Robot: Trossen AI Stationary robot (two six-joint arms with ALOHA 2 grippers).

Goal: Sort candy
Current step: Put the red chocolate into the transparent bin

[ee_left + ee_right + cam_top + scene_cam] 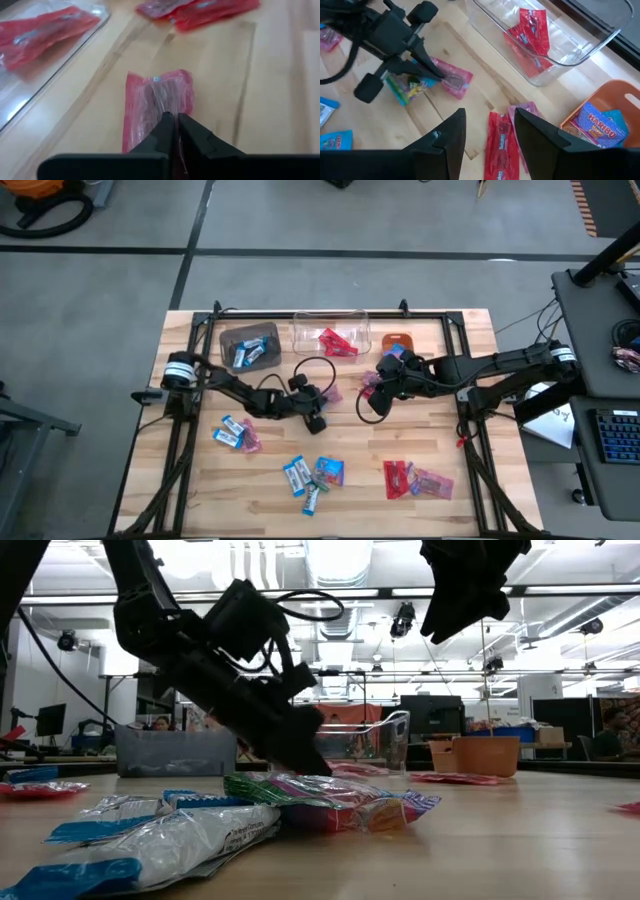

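A pink wrapped candy lies flat on the wooden table near its middle. My left gripper is shut on it; from the high view this gripper is just left of the candy. Touching that candy is a green, many-coloured candy. My right gripper hangs open above the table, to the right of the left one, over a red candy, and touches nothing. My left gripper pinches the pink candy at the wrapper's end nearest the fingers, between its two fingertips. The fingers slant down from the table's left. The candy still lies flat on the table, the rest of it stretching away beyond the fingertips.
Along the far edge stand a grey bin with blue candies, a clear bin with red candy and an orange bin. Loose candies lie at the left, the near middle and the near right.
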